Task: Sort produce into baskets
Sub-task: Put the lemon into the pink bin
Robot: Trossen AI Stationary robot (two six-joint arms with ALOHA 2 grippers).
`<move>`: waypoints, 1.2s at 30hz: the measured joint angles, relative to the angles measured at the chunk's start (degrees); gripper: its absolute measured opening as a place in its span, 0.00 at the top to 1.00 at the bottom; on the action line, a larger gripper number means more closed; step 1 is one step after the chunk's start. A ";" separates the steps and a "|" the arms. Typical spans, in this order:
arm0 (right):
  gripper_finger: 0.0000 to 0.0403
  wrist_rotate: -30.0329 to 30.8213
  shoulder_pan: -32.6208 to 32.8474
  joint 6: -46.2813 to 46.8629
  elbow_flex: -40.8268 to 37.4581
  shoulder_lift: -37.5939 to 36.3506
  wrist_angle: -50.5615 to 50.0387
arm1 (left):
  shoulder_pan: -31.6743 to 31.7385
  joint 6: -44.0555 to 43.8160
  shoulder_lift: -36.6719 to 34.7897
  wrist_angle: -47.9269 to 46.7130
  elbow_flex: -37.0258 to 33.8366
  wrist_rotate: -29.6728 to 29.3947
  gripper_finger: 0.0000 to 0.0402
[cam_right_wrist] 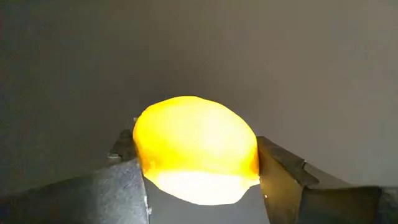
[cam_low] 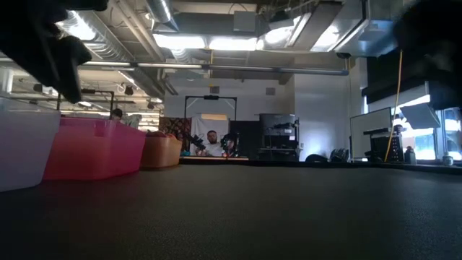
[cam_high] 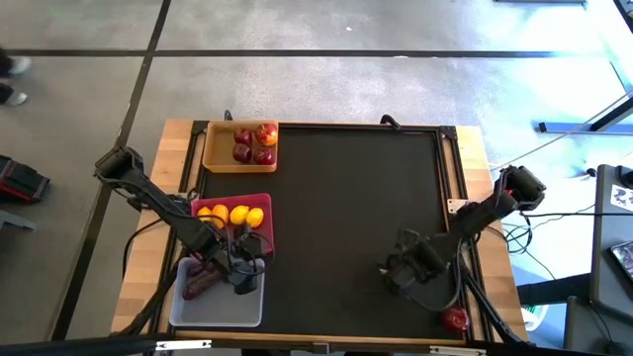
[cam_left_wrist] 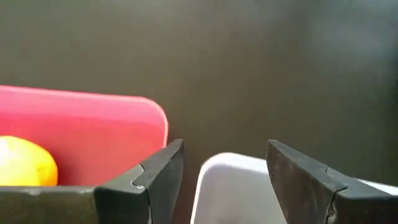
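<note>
My right gripper (cam_high: 389, 269) is over the black mat toward the table's near right and is shut on a yellow lemon (cam_right_wrist: 196, 149). My left gripper (cam_high: 245, 269) is open and empty above the near corner of the pink tray (cam_high: 259, 237) and the far end of the white tray (cam_high: 218, 309). The pink tray holds several lemons (cam_high: 229, 215). The white tray holds dark-purple roots (cam_high: 201, 280). The wood tray (cam_high: 212, 148) at the far left holds several red apples (cam_high: 253, 143). Another apple (cam_high: 455, 319) lies at the table's near right edge. My right gripper pinches the lemon between its two fingers, one on each opposite side (cam_right_wrist: 249, 155) of it. The lemon fills the gap between the fingers. Whether it is clear of the mat does not show.
The middle of the black mat (cam_high: 336, 198) is bare. The three trays stand in a row along the table's left side, also seen in the low view (cam_low: 94, 148). A person (cam_low: 211, 144) sits far behind the table.
</note>
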 joint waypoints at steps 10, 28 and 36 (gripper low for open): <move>0.61 17.41 -9.94 -22.65 5.97 0.00 14.99 | 1.81 7.83 0.02 7.50 0.00 -4.97 0.45; 0.61 30.63 -18.13 -36.02 5.94 0.03 35.10 | 9.76 23.43 0.02 24.50 0.00 -16.37 0.45; 0.61 35.80 -17.95 -47.58 5.88 3.95 42.34 | 14.98 16.36 0.02 32.41 0.00 -16.31 0.45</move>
